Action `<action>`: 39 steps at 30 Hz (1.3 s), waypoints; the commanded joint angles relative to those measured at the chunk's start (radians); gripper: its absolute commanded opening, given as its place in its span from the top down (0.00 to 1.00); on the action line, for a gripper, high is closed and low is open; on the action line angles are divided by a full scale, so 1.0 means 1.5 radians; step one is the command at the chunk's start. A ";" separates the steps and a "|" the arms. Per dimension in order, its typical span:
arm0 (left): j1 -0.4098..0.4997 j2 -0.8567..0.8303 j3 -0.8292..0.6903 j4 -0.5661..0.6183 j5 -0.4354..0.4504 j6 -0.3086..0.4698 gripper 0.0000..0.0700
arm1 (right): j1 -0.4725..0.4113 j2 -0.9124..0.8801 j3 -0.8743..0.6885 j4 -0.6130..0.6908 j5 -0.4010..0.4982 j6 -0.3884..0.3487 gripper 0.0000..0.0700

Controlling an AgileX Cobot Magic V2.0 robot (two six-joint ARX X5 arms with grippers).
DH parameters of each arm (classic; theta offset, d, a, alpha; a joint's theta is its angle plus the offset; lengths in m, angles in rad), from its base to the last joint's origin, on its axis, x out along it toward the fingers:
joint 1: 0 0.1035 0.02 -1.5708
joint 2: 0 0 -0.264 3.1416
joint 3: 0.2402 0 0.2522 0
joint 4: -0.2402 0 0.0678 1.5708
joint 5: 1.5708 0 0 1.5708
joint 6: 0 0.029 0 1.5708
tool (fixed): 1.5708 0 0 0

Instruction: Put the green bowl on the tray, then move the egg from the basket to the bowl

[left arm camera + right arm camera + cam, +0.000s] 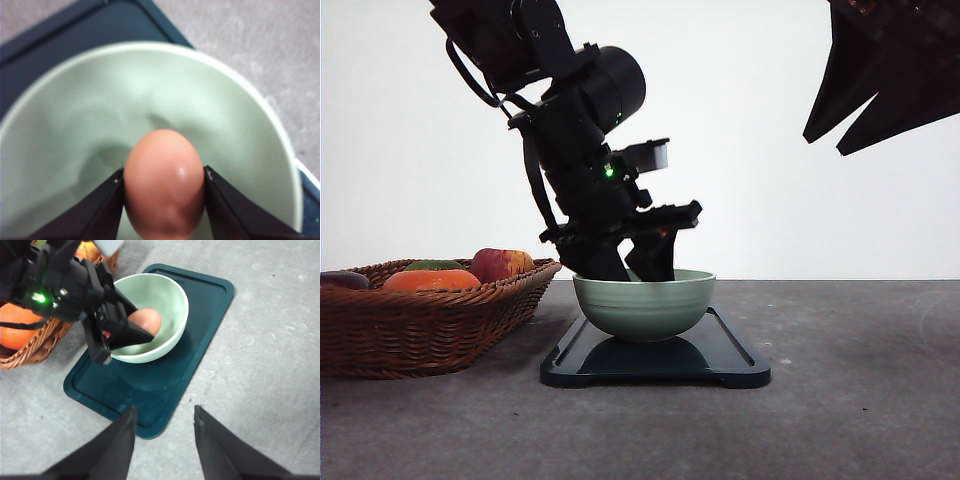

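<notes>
The green bowl (645,303) stands on the dark tray (735,352) in the front view. My left gripper (630,265) reaches down into the bowl and is shut on the reddish-brown egg (164,184), which hangs inside the bowl (225,115) just above its bottom. From the right wrist view the egg (148,320) shows between the left fingers, within the bowl (167,297) on the tray (200,340). My right gripper (162,437) hovers open high above the table, right of the tray, holding nothing. The wicker basket (410,325) sits left of the tray.
The basket holds an orange fruit (430,280), a red-yellow apple (500,263) and a dark fruit at its left edge. Bare grey tabletop (850,400) spreads right of and in front of the tray. The right arm (890,70) hangs at the top right.
</notes>
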 commanded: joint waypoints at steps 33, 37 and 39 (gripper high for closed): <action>0.020 -0.132 0.130 -0.206 0.027 -0.003 0.42 | 0.004 0.006 0.001 -0.033 0.000 0.007 0.68; 0.033 -0.182 0.109 -0.221 0.034 -0.030 0.42 | 0.004 0.006 0.001 -0.034 0.000 0.006 0.68; 0.039 -0.206 0.094 -0.227 0.037 -0.034 0.42 | 0.004 0.006 0.001 -0.034 0.000 0.006 0.68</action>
